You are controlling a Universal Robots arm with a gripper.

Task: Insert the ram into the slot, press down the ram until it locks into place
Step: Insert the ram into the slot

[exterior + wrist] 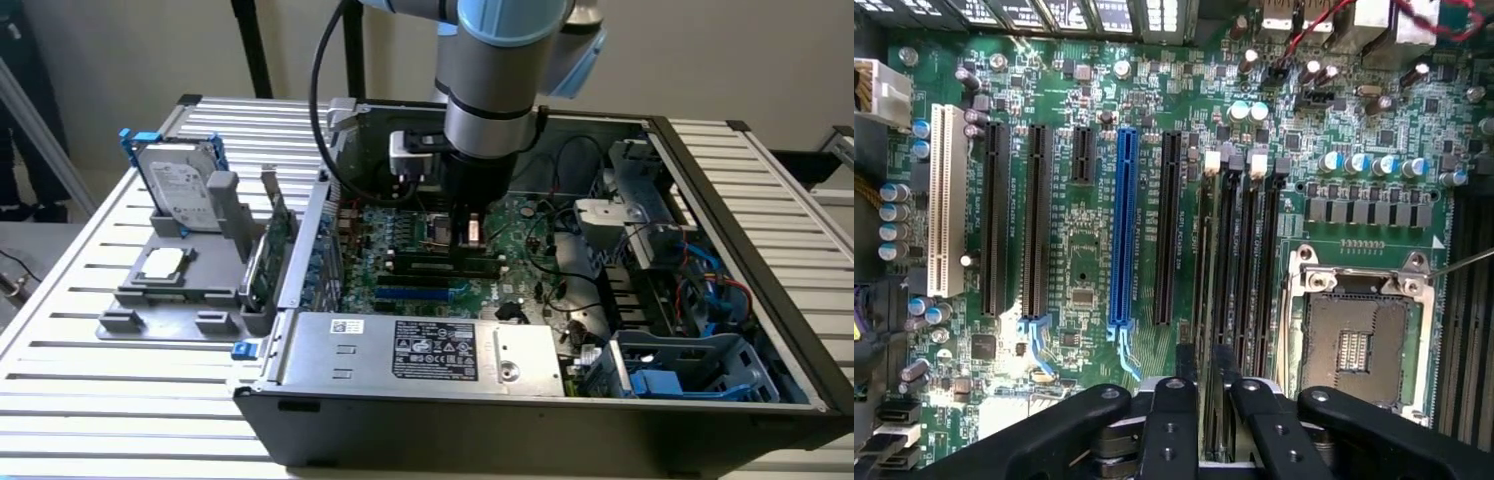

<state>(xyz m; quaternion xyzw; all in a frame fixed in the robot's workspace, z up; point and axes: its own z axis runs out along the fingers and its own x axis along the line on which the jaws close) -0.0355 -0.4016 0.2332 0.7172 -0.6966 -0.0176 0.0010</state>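
Observation:
My gripper [469, 238] reaches down into the open computer case over the motherboard's black memory slots [424, 266]. In the wrist view its two black fingers [1172, 420] stand close on either side of a thin stick seen edge-on, the ram [1215, 395]. The ram lines up along the outermost of the parallel black slots [1212, 250], the one farthest from the CPU socket, with a pale latch [1211, 160] at its far end. The ram's lower edge appears to sit in or just on that slot; how deep I cannot tell. Neighbouring slots [1264, 260] are bare.
The square metal CPU socket [1354, 340] lies beside the memory slots, a blue slot [1122, 230] and longer black slots on the other side. Outside the case on the exterior view's left are a grey fixture [167, 290], a hard drive [180, 185] and an upright green card [276, 250]. The power supply [427, 350] and cables [587, 290] crowd the case.

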